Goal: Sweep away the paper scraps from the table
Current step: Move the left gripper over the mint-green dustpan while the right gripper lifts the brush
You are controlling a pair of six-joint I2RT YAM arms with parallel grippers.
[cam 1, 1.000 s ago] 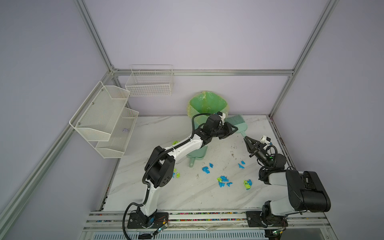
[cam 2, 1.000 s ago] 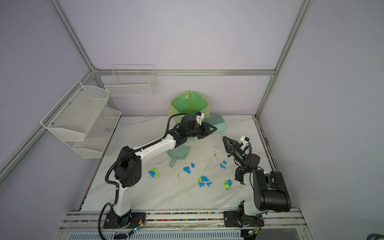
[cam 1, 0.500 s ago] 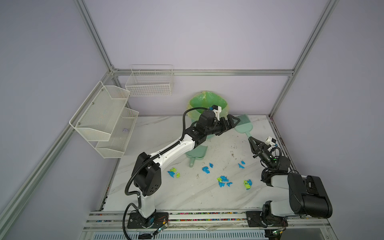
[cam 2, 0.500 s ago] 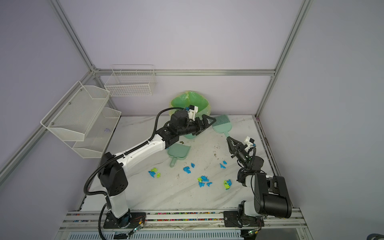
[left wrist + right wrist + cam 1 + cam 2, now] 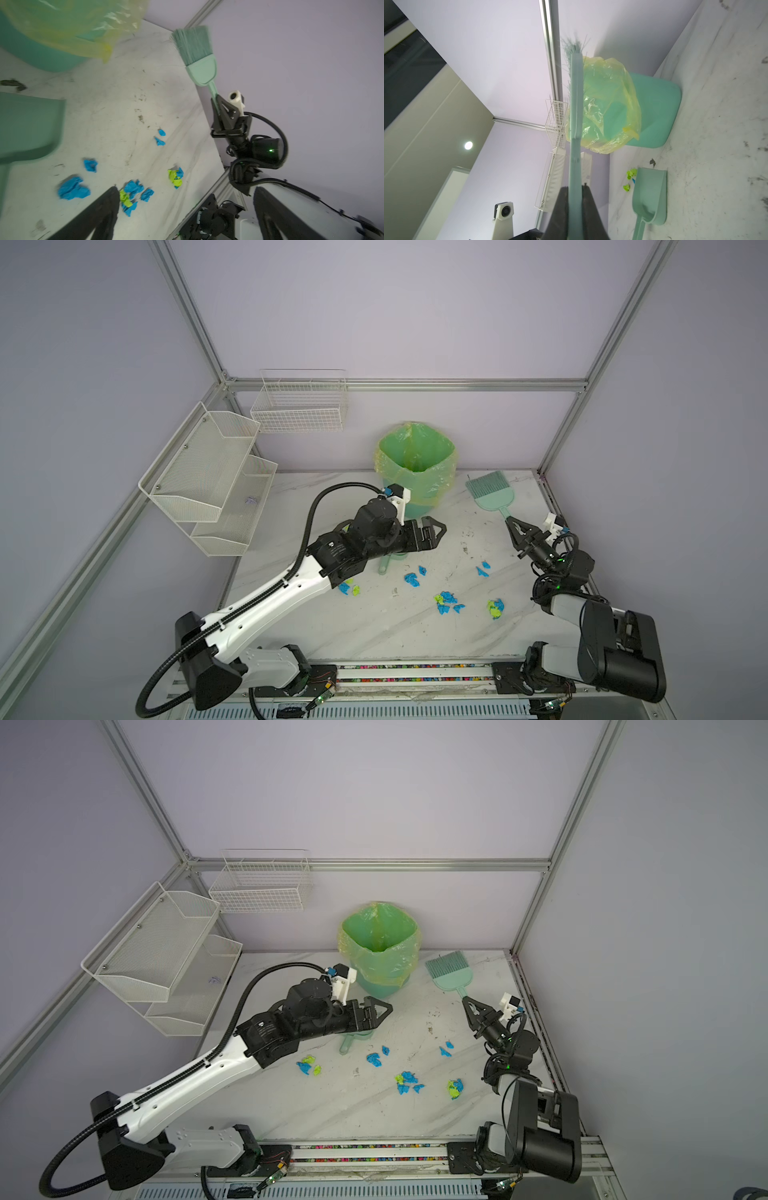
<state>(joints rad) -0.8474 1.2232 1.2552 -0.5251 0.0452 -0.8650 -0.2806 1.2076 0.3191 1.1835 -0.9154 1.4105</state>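
Note:
Blue and yellow-green paper scraps [image 5: 446,602] [image 5: 405,1081] [image 5: 133,193] lie scattered over the front middle of the white marbled table [image 5: 365,635]. My right gripper [image 5: 510,522] [image 5: 466,1000] [image 5: 575,188] is shut on the handle of a mint brush [image 5: 490,491] [image 5: 449,971] [image 5: 197,58], bristles pointing to the back wall. My left gripper [image 5: 438,530] [image 5: 386,1009] [image 5: 185,189] hangs open and empty above the table, in front of the bin. The mint dustpan [image 5: 27,124] [image 5: 651,197] lies flat under the left arm; only its handle [image 5: 384,564] shows from above.
A teal bin with a yellow-green liner [image 5: 415,464] [image 5: 378,940] stands at the back middle. Two white wire baskets [image 5: 208,472] [image 5: 299,406] hang on the left and back walls. An aluminium rail with coloured beads [image 5: 415,668] edges the front.
The left gripper opened, let go of the brush and drew back toward the front. The right gripper kept its hold on the brush handle and shifted right with it.

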